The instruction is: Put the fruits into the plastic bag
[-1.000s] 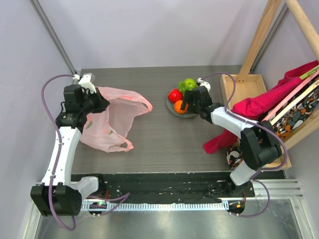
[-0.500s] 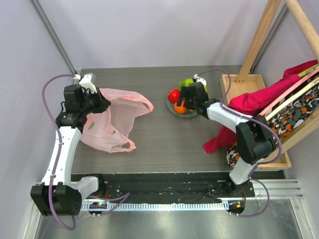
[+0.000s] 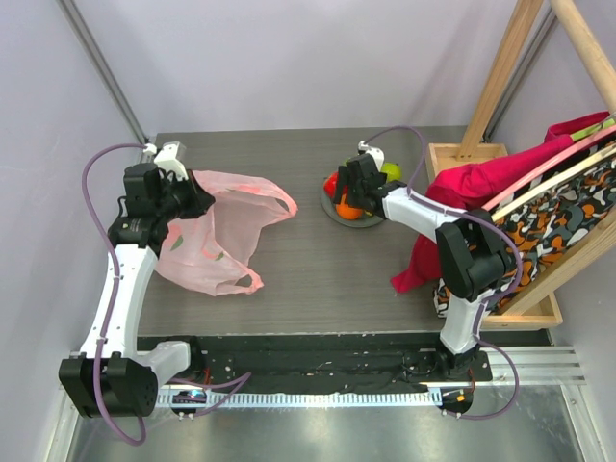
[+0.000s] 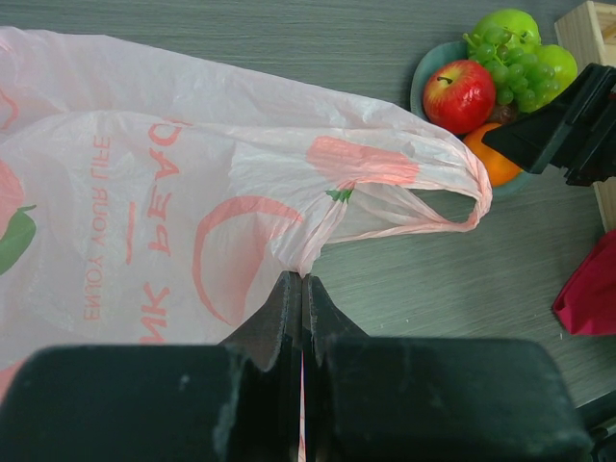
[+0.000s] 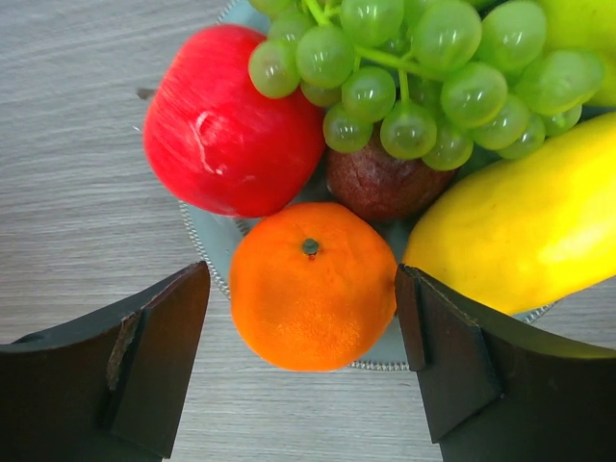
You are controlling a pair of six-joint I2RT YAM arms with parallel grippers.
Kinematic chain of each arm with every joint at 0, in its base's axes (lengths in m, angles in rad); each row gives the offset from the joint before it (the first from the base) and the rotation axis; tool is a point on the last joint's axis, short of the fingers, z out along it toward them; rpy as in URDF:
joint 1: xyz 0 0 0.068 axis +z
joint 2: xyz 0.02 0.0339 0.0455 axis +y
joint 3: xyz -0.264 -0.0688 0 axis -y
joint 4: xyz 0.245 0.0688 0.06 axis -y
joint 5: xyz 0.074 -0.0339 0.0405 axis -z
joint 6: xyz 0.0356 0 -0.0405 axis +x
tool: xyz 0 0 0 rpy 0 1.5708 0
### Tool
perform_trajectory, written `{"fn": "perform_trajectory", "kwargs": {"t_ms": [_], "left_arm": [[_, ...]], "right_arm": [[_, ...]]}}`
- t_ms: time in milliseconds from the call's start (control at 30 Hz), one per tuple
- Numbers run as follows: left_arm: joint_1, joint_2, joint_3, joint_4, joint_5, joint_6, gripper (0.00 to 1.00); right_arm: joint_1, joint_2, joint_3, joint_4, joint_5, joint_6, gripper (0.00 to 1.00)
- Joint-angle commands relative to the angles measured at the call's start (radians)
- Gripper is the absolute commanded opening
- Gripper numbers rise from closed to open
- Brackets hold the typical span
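The pink plastic bag (image 3: 217, 236) lies crinkled at the left of the table, also in the left wrist view (image 4: 183, 192). My left gripper (image 3: 195, 202) (image 4: 302, 279) is shut on a pinch of its edge, lifting it. The fruits sit on a grey plate (image 3: 364, 220) (image 5: 214, 243): orange (image 5: 313, 289), red apple (image 5: 231, 120), green grapes (image 5: 423, 77), dark plum (image 5: 380, 183), yellow mango (image 5: 520, 231). A green apple (image 4: 510, 24) shows behind them. My right gripper (image 3: 345, 200) (image 5: 303, 318) is open, one finger on each side of the orange, not touching it.
A red cloth (image 3: 481, 183) hangs off a wooden rack (image 3: 500, 67) at the right, behind my right arm. A wooden tray (image 3: 460, 154) stands just right of the plate. Patterned fabric (image 3: 568, 212) hangs further right.
My right gripper has moved left over the plate and now straddles the orange. The red cloth shifted with the arm. The left arm and bag have not moved.
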State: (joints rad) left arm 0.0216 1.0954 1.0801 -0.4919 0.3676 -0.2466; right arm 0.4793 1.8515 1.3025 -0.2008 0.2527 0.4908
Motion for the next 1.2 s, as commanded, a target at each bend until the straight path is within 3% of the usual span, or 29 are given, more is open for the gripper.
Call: {"fn": "perform_trajectory", "kwargs": {"t_ms": [0, 333, 733, 967, 1033, 1167], "left_arm": [[-0.003, -0.017, 0.011, 0.013, 0.025, 0.006, 0.0], [-0.006, -0.02, 0.01, 0.015, 0.027, 0.004, 0.0], [-0.006, -0.017, 0.009, 0.018, 0.036, 0.001, 0.0], [-0.008, -0.017, 0.007, 0.018, 0.039, 0.0, 0.0], [-0.008, -0.019, 0.007, 0.018, 0.04, 0.0, 0.0], [-0.008, -0.017, 0.007, 0.018, 0.042, 0.0, 0.0]], "right_arm": [[0.016, 0.025, 0.055, -0.037, 0.072, -0.015, 0.85], [0.039, 0.066, 0.093, -0.104, 0.164, -0.031, 0.81], [0.038, -0.006, 0.052, -0.029, 0.057, -0.017, 0.36], [0.044, -0.167, -0.049, 0.089, -0.068, -0.047, 0.2], [0.045, -0.208, -0.081, 0.145, -0.113, -0.051, 0.06], [0.045, -0.336, -0.207, 0.291, -0.219, -0.058, 0.03]]}}
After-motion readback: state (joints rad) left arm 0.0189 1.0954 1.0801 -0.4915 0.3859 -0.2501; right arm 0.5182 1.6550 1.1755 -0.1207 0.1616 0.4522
